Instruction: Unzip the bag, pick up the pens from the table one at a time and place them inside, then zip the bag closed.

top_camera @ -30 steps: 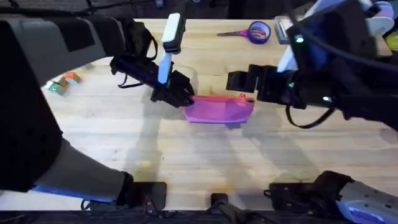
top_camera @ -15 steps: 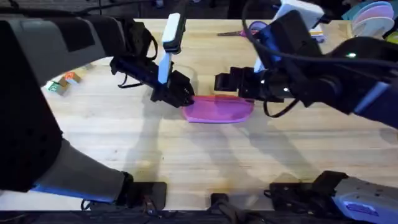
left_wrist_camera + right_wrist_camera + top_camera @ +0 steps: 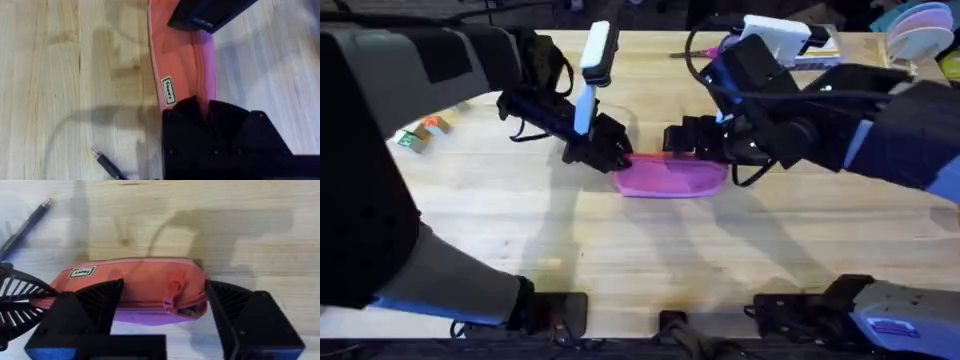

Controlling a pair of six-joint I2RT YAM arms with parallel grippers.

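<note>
1. The bag [image 3: 670,176] is a pink, long soft pouch standing upright near the middle of the table [image 3: 640,260], a little toward the far edge; a small white label [image 3: 168,91] sits on its side and a pink zip pull [image 3: 169,301] hangs near one end
2. At that end the zip gapes slightly over a dark slit; what lies inside cannot be told
3. The left gripper [image 3: 617,158] pinches the bag's left end, its black fingers pressed together on the fabric
4. The right gripper [image 3: 164,311] hangs just above the bag with its fingers spread wide, one to each side of the zip pull, apart from the fabric
5. One dark pen [image 3: 25,226] lies on the bare wood just beyond the bag's left end, toward the far edge
6. One pair of purple-handled scissors [image 3: 728,50] lies by the far edge
</note>
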